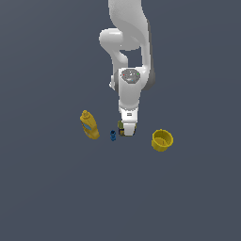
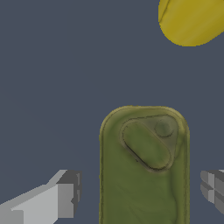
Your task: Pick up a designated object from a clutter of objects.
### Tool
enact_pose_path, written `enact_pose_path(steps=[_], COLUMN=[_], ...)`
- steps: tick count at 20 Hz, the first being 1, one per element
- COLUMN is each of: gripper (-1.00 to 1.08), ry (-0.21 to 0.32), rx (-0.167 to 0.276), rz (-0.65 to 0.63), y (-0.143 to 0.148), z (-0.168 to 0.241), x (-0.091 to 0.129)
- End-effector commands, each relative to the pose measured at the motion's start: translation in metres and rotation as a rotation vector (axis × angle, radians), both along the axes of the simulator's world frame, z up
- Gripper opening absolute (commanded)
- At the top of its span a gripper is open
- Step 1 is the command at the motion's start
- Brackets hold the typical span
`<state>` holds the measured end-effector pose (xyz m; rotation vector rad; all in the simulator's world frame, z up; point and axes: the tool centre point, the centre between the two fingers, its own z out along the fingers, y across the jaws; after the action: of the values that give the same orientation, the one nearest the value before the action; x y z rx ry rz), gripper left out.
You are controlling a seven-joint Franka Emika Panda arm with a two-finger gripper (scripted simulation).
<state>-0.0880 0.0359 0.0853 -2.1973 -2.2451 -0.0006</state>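
Observation:
The designated object, a squat olive-green can (image 2: 144,175), fills the middle of the wrist view, seen top-down with its pull tab showing. My gripper (image 2: 140,194) is lowered around it and open, one finger (image 2: 65,199) on each side with a small gap to the can's edges. In the exterior view the gripper (image 1: 128,131) sits low over the can (image 1: 121,127), which is mostly hidden behind the hand. The rest of the clutter of objects lies around it.
A yellow squeeze bottle (image 1: 89,125) leans at the exterior view's left, a tiny blue object (image 1: 113,135) lies just beside the can, and a yellow cup (image 1: 162,140) stands to the right. A rounded yellow object (image 2: 192,22) shows in the wrist view.

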Motion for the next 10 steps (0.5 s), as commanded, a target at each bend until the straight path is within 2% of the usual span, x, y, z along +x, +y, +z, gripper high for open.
enact_pose_path(steps=[1, 9, 10], gripper=[1.0, 1.0, -1.0], ry=[0.0, 0.0, 0.0], rx=[0.0, 0.0, 0.0], rz=[0.001, 0.002, 0.002], y=[0.0, 0.0, 0.0], z=[-0.011, -0.027, -0.027], x=[0.0, 0.0, 0.0])
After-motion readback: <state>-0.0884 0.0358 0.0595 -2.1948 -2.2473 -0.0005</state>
